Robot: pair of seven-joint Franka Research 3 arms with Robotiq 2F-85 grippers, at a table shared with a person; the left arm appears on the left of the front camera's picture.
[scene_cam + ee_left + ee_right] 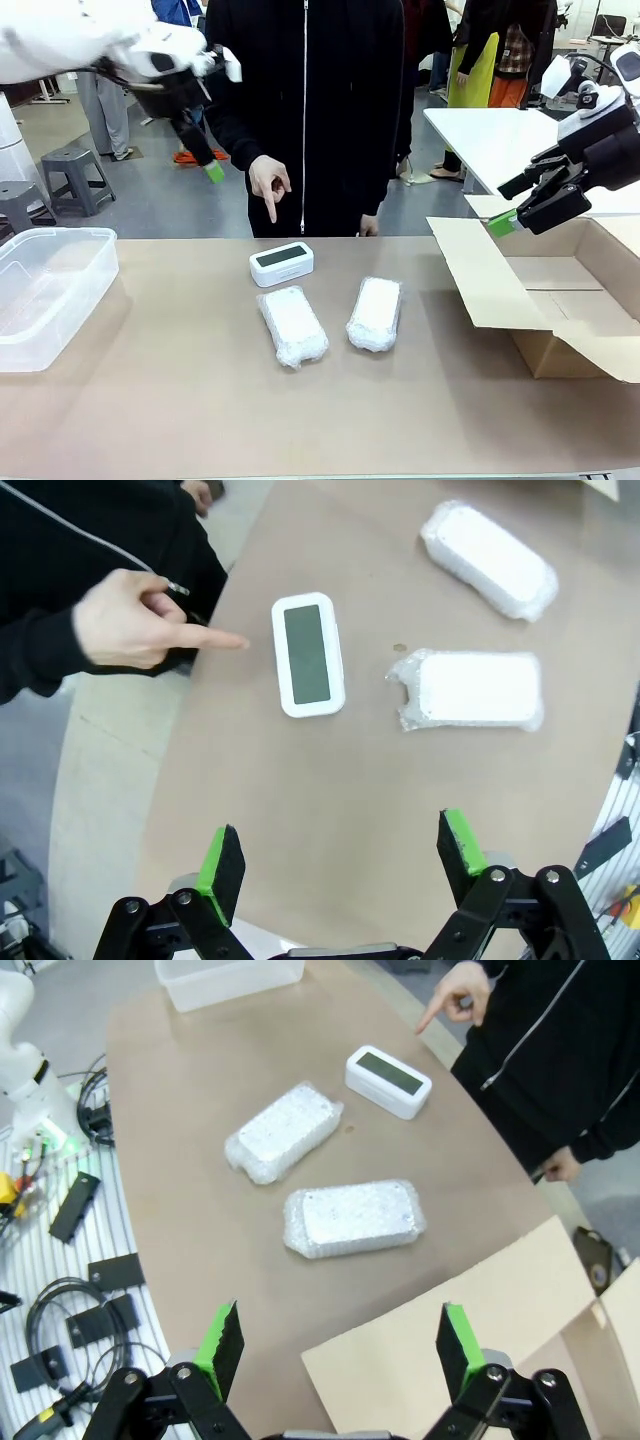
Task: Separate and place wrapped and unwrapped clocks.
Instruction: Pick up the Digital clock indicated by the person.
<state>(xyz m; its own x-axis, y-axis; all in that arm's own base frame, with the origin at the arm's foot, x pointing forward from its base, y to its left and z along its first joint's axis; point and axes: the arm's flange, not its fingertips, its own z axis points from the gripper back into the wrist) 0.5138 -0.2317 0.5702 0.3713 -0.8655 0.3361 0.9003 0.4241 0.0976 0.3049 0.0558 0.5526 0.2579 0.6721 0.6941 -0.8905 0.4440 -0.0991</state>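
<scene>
A bare white clock (281, 264) (308, 654) (389, 1081) with a dark screen lies on the brown table near its far edge. In front of it lie two film-wrapped white bundles, one at the left (292, 325) (470, 689) (284, 1132) and one at the right (375, 312) (488, 558) (352, 1218). A person's hand (268, 185) (140, 620) (455, 992) points a finger down at the bare clock. My left gripper (214, 171) (340, 858) hangs open, high over the far left. My right gripper (505, 222) (340, 1345) is open above the cardboard box.
A clear plastic tub (48, 290) (228, 977) stands at the table's left end. An open cardboard box (545, 290) (470, 1330) with raised flaps stands at the right end. The person in black stands at the far edge. Cables and tools lie beside the table in the right wrist view.
</scene>
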